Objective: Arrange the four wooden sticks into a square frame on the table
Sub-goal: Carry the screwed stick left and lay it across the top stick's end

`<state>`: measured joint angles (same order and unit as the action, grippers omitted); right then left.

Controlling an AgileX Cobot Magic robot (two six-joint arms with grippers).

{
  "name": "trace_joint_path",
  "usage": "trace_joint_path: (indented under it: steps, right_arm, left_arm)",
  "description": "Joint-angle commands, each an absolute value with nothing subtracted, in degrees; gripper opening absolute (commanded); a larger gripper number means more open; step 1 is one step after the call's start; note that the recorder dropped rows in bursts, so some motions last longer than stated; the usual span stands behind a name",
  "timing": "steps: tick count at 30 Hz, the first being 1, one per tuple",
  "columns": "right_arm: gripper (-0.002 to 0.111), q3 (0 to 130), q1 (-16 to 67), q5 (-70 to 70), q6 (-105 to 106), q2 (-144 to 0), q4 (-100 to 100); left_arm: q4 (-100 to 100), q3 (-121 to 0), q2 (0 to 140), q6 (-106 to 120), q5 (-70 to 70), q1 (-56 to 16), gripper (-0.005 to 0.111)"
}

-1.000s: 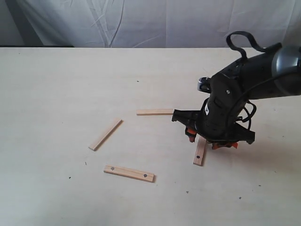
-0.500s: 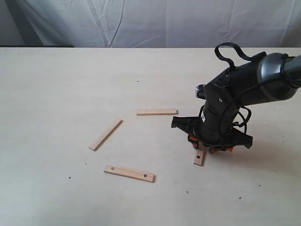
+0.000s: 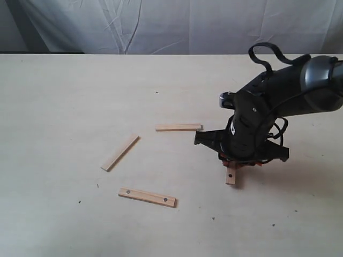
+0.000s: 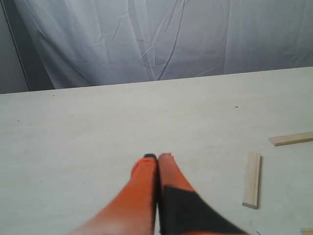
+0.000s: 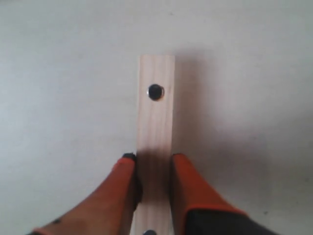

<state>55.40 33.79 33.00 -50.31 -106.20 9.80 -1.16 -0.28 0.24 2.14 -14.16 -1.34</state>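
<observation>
Four wooden sticks are on the table (image 3: 69, 96). A plain stick (image 3: 178, 127) lies at the middle, and another plain stick (image 3: 120, 152) lies diagonally to its left. A dotted stick (image 3: 147, 197) lies nearer the front. My right gripper (image 3: 237, 161) is shut on the second dotted stick (image 3: 231, 175), whose free end pokes out below it. In the right wrist view, both orange fingers (image 5: 188, 188) press that stick's (image 5: 156, 112) edges, my right gripper (image 5: 153, 160) sitting mid-length. My left gripper (image 4: 157, 157) is shut on nothing, high over bare table, with two sticks (image 4: 252, 179) (image 4: 292, 139) beside it.
A white cloth backdrop (image 3: 177, 24) hangs behind the table's far edge. The black right arm (image 3: 289, 91) reaches in from the right and hides the table under it. The left arm is outside the exterior view.
The right gripper stayed at the dotted stick and its fingers drew in against it. The stick's visible end shifted slightly right and now points more straight toward the front.
</observation>
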Motion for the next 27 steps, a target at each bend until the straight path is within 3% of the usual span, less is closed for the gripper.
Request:
trace_joint_path:
  steps: [1, 8, 27]
  right_arm:
    - [0.000, 59.01, 33.71, 36.61, -42.11, -103.43, 9.90]
    - [0.000, 67.83, 33.71, 39.80, -39.16, -104.97, 9.02]
    - [0.000, 72.29, 33.71, 29.45, -34.09, -116.95, 4.79]
  left_arm:
    - [-1.18, 0.00, 0.00, 1.86, -13.70, -1.31, 0.000]
    - [-1.18, 0.00, 0.00, 1.86, -13.70, -1.31, 0.000]
    - [-1.18, 0.00, 0.00, 1.86, -13.70, -1.31, 0.000]
